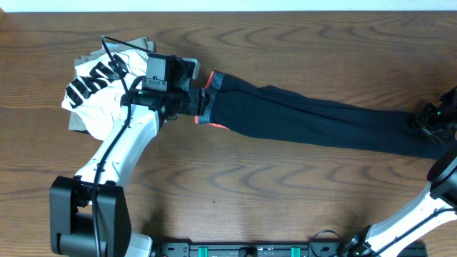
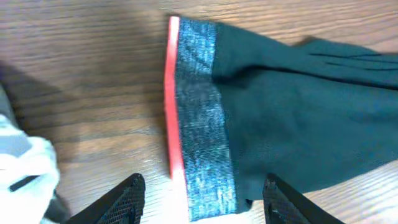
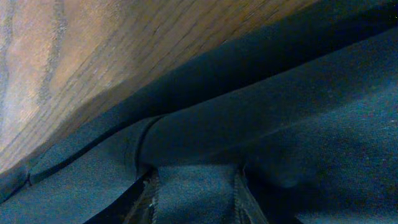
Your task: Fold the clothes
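Pants: the black pants [image 1: 314,118] lie stretched at full length on the table [image 1: 285,43]. The waistband [image 2: 202,112] is just toward 11 o'clock of the table's centre and the ankle end is at the 3 o'clock edge.
Left gripper: the left gripper [image 2: 204,190] has its jaws apart over the grey, red-edged band, which lies flat and unpinched.
Right gripper: the right gripper [image 3: 194,186] is part open over black fabric at the ankle end.
Done: the pants look laid out straight, apparently with one leg over the other. No crosswise fold shows.
Left: by my reading, all the end-to-end folding is yet to do, probably starting with the ankles carried toward 9 o'clock.
Neighbours: a white shirt [image 1: 96,82] and a khaki garment [image 1: 77,124] lie at 10 o'clock, just beside the band.
Hidden: the overhead frame cuts off the ankle hems and most of the right arm. The left arm covers part of the band, and the right wrist view is too close to place.
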Controlling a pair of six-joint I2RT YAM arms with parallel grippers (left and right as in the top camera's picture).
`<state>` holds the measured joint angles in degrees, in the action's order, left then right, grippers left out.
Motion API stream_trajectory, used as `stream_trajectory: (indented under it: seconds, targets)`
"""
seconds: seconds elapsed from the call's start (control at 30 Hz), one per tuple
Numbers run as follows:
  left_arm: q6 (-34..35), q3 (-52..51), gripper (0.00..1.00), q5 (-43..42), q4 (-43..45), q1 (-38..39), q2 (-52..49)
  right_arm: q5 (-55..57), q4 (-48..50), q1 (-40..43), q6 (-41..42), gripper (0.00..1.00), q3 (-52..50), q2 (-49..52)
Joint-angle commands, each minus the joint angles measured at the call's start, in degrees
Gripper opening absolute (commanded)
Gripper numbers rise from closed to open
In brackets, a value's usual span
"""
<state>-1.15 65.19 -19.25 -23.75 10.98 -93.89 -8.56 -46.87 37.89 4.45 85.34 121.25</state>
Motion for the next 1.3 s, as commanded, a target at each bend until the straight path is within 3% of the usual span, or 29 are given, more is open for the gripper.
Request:
stream_trajectory:
  seconds: [0.0,0.23,0.4,0.47,0.57,0.87,1.13,1.27]
  targets:
    - [-0.3,0.5,0.61,1.6,-1.0,0.0,-0.2,0.0,-0.3,-0.4,-0.9,0.39,0.7,1.0]
    - [2.3,0.3,0.59,-4.5,-7.1,3.8,-0.3,0.0,-0.4,-0.4,-0.9,0.38,0.7,1.0]
    - [17.7,-1.8,0.46,-4.0,-7.0,6.9,-0.4,0.0,-0.7,-0.4,-0.9,0.38,0.7,1.0]
    - [25.1,-3.2,0.45,-4.1,-6.5,7.2,-0.4,0.0,-0.7,-0.4,-0.9,0.39,0.7,1.0]
    - [29.6,-5.7,0.44,-4.1,-4.3,7.1,-0.4,0.0,-0.7,-0.4,-0.9,0.39,0.7,1.0]
    - [23.6,-7.8,0.51,6.2,8.6,7.1,-0.4,0.0,-1.7,-0.4,-0.9,0.39,0.7,1.0]
    - [23.3,-7.6,0.51,4.5,18.5,7.1,-0.4,-2.4,-2.8,-0.2,-1.6,0.43,1.4,0.9]
    - [19.7,-7.6,0.51,5.0,19.5,7.1,-0.4,-2.4,-7.6,1.5,-2.2,0.46,7.0,0.5]
